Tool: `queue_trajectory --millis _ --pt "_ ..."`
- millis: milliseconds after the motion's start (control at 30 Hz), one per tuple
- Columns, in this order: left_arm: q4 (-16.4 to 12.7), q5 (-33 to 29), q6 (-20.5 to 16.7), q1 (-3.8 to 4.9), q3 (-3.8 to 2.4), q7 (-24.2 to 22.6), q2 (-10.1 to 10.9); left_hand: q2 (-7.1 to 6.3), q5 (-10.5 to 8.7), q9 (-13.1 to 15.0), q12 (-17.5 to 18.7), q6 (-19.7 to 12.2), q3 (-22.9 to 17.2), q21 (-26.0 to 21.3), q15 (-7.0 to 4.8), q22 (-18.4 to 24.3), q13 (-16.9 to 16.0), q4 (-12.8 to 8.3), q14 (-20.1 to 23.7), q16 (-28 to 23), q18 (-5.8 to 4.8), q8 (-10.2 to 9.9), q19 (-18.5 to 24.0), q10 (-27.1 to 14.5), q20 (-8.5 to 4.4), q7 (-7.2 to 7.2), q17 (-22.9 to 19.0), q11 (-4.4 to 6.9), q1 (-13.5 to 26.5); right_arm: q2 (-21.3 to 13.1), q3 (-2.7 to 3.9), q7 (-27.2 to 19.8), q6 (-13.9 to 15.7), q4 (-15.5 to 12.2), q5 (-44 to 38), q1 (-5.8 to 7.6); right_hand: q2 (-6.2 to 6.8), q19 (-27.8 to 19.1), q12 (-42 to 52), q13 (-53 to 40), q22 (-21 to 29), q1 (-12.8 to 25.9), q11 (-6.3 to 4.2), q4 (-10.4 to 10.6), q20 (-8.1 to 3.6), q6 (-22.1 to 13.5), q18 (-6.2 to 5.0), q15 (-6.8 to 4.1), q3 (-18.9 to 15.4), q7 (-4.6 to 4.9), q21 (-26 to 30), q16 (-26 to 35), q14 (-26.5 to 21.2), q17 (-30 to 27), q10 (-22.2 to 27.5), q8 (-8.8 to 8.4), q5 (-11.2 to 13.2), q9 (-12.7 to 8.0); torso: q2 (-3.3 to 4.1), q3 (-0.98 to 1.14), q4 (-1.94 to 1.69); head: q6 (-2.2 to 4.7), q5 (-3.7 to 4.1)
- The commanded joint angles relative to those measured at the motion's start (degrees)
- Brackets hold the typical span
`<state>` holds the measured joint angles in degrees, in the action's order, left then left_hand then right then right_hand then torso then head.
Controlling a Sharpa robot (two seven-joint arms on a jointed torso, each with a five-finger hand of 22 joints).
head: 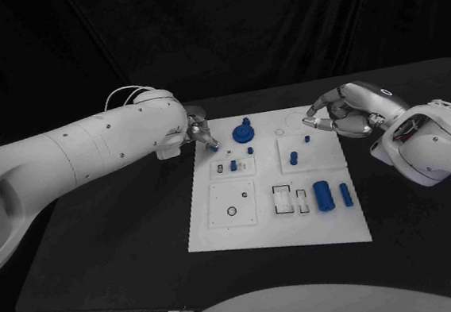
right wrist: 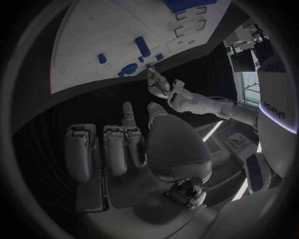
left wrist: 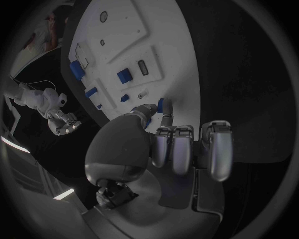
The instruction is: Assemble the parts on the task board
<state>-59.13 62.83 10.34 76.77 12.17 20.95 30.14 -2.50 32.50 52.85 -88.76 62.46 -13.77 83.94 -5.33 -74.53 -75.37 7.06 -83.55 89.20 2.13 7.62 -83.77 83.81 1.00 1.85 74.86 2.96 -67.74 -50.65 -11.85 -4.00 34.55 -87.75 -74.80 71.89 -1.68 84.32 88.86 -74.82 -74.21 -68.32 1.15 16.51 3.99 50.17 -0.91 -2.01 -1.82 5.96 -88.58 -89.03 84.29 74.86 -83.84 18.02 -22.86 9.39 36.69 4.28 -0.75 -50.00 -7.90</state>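
Board: You had the white task board lying flat in the middle of the black table, its long side running from near to far.
Left hand: Your left hand was at the board's far left corner, thumb and a fingertip pinched on a small blue part held just above the white surface; the other fingers were curled in.
Right hand: Your right hand hovered over the board's far right corner with fingers curled inward and nothing visible in them; the thumb and a fingertip nearly met.
Parts on board: A round blue knobbed piece stood near the far edge, just right of the left hand. A blue peg stood in the right middle panel. A large blue cylinder and a slimmer one lay side by side at the near right.
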Motion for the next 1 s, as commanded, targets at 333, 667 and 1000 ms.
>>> queue_trajectory --millis 333,667,1000 --pt "-7.8 0.1 -3.4 2.19 -0.07 4.5 4.5 -1.34 -0.30 2.7 -1.2 2.1 -6.3 -1.1 -0.86 -13.2 -14.6 -0.5 -6.5 0.8 -0.46 1.3 -3.1 6.2 -0.63 -1.11 15.1 0.42 1.9 -0.2 0.04 0.2 0.5 0.0 -0.3 -0.16 -0.98 5.4 1.1 -15.2 -15.6 -0.9 0.35 -0.1 -0.04 0.4 0.73 -0.32 -0.1 0.09 -0.9 -1.0 5.7 15.1 -6.2 -0.21 -1.2 0.7 -0.04 0.00 0.01 0.00 0.10" --pt "-15.2 -8.7 -0.7 4.79 -0.07 10.3 9.2 -1.30 -1.67 2.6 -1.2 2.1 -6.4 -2.3 -0.94 -12.9 -14.6 0.3 -6.5 0.8 -0.22 1.2 -2.6 6.2 -0.72 -1.13 15.1 0.48 3.9 -0.2 0.04 0.4 0.5 0.0 -0.3 -0.16 -0.98 5.3 1.1 -15.2 -15.5 -0.9 0.35 -0.1 -0.04 0.5 0.72 -0.33 0.0 0.08 -0.8 -1.0 5.7 15.1 -6.2 -0.20 -1.3 0.7 -0.05 0.03 0.03 0.00 -0.14" --pt "-20.5 -11.1 -1.2 5.31 -0.05 13.3 12.5 -1.30 -1.84 2.6 -1.2 2.0 -6.5 -2.8 -0.94 -12.7 -14.6 0.3 -6.5 0.8 -0.11 1.0 -2.4 6.2 -0.73 -1.11 15.1 0.48 4.1 -0.1 0.04 0.5 0.5 -0.1 -0.3 -0.16 -0.99 5.3 1.1 -15.2 -15.5 -0.9 0.34 -0.1 -0.04 0.5 0.72 -0.33 0.0 0.08 -0.8 -1.0 5.7 15.1 -6.2 -0.20 -1.3 0.8 -0.10 0.05 0.01 0.00 -0.42"
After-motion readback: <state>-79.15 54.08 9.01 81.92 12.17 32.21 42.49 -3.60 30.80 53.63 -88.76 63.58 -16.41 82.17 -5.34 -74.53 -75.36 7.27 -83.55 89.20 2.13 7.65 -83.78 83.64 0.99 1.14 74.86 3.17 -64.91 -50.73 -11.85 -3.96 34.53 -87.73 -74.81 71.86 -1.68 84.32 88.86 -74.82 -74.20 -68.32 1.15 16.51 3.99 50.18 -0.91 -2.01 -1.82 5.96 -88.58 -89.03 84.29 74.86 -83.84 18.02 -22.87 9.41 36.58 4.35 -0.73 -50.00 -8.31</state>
